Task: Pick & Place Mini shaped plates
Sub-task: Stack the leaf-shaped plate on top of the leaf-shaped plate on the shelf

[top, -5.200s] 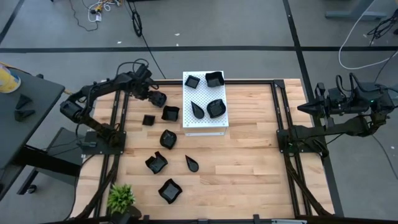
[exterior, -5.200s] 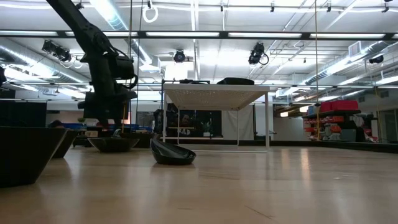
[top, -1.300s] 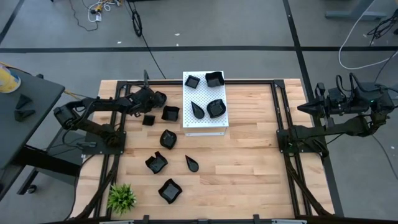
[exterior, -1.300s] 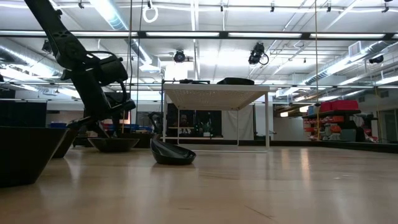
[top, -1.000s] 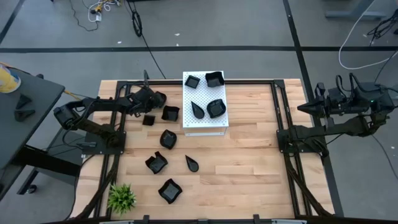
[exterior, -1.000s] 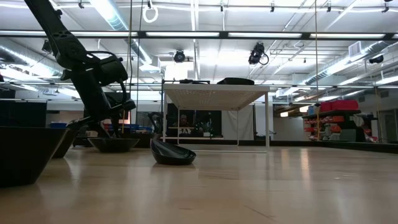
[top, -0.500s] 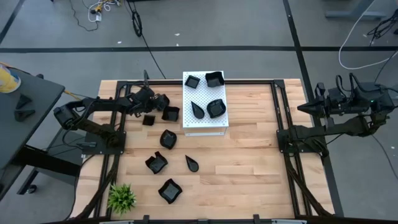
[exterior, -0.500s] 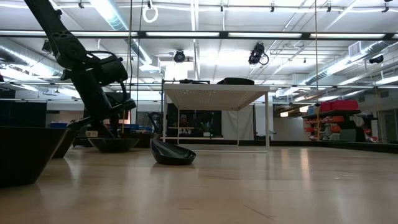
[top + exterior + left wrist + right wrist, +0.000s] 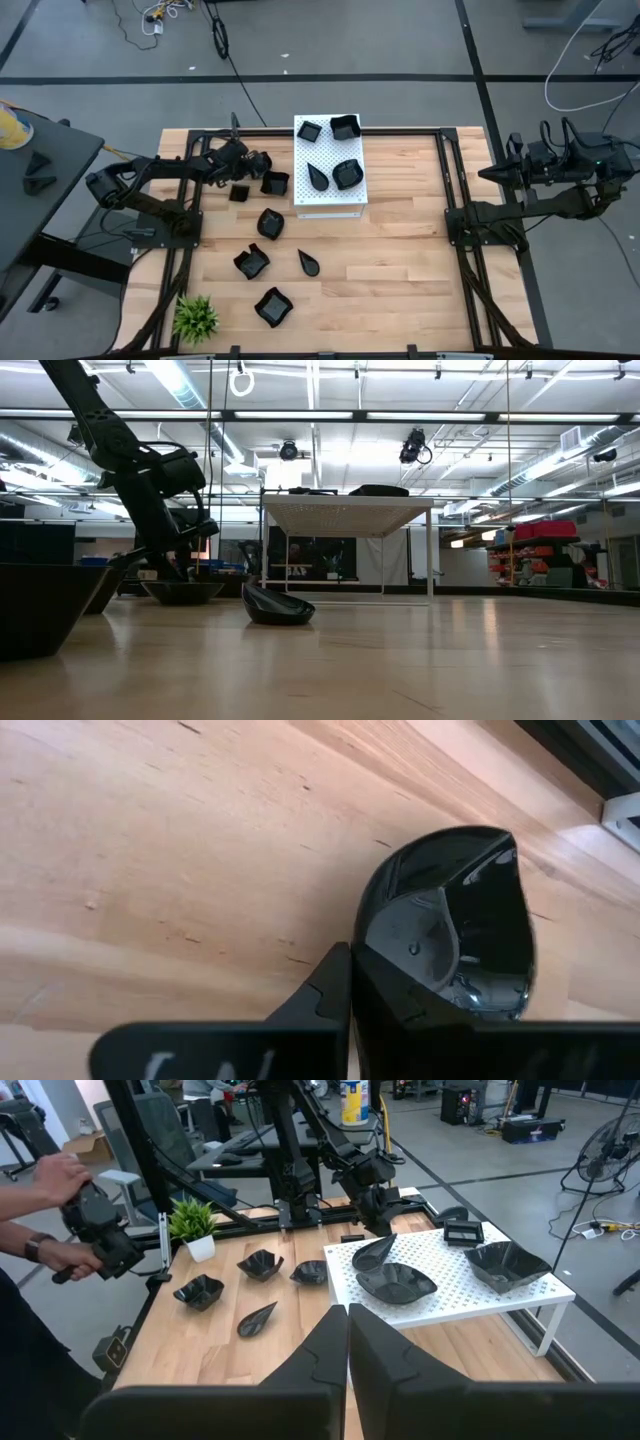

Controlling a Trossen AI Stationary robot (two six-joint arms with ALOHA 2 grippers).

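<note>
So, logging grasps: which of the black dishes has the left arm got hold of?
The dish at the table's back left, left of the white board; the left end effector is shut on it.

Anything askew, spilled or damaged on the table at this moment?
Nothing stands out. Four mini plates sit upright on the white board, the others lie apart on the wooden table, none visibly cracked. The left gripper is shut on the rim of one black plate beside the board; the right gripper waits off to the side.
</note>
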